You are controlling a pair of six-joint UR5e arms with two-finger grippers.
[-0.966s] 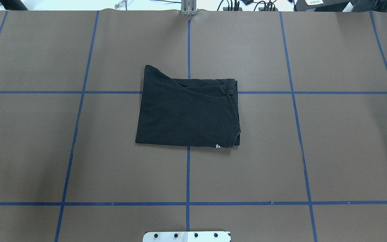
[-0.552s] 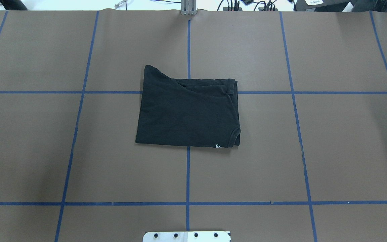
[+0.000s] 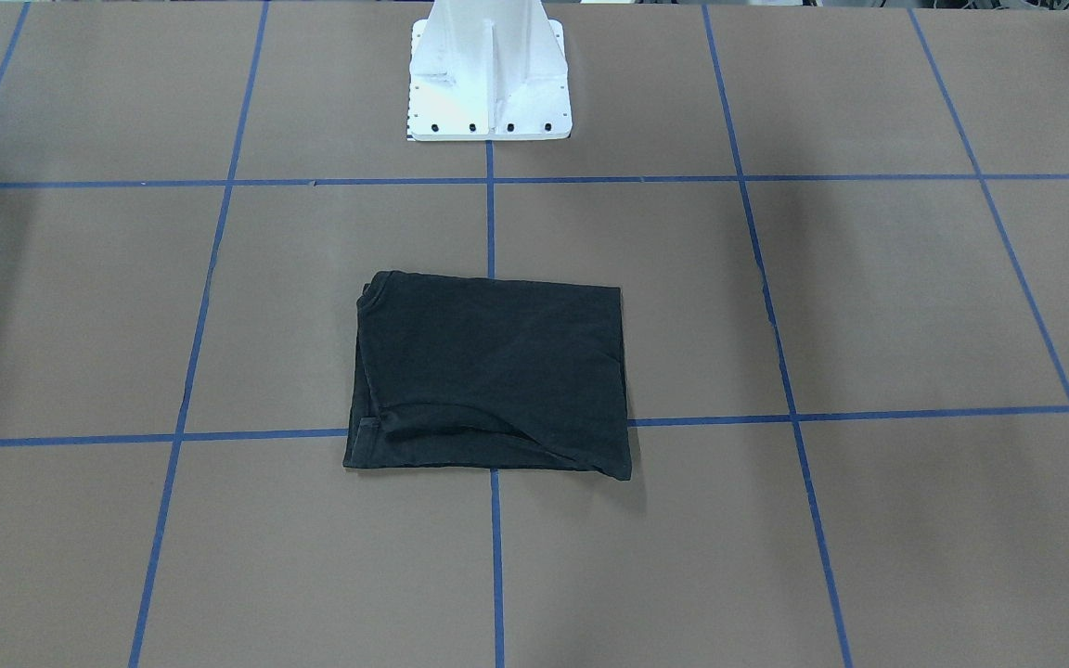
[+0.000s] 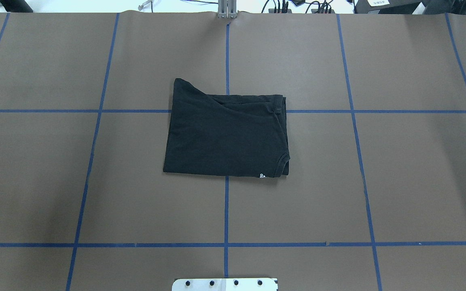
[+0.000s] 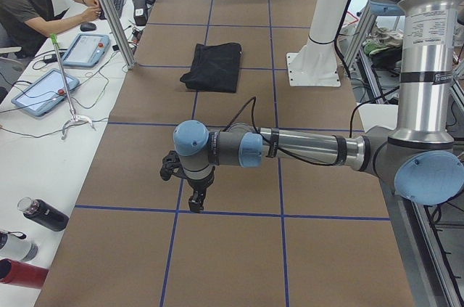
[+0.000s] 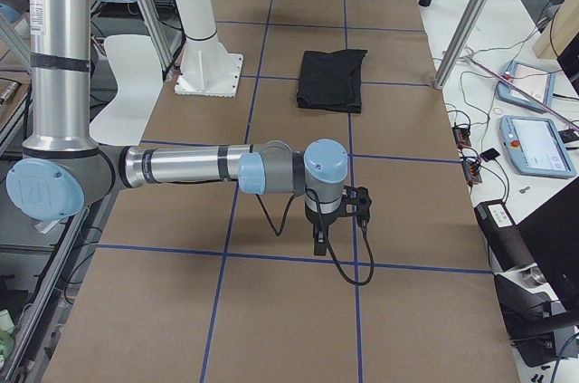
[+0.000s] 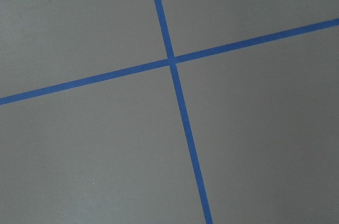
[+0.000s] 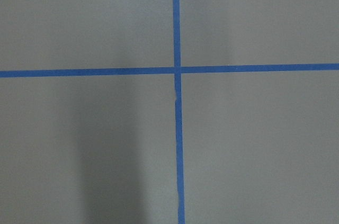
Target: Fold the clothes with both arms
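Observation:
The clothes are one black T-shirt, folded into a compact rectangle with its plain side up at the table's middle. A tiny white mark shows at its near right corner. It also shows far off in both side views. My left gripper hangs well above the brown table, well away from the shirt. My right gripper hangs the same way at the opposite end. Whether either is open or shut I cannot tell. Both wrist views show only brown paper and blue tape.
The white pedestal base stands behind the shirt. Blue tape lines grid the brown table cover. A person sits at a side desk with tablets, bottles and a metal post.

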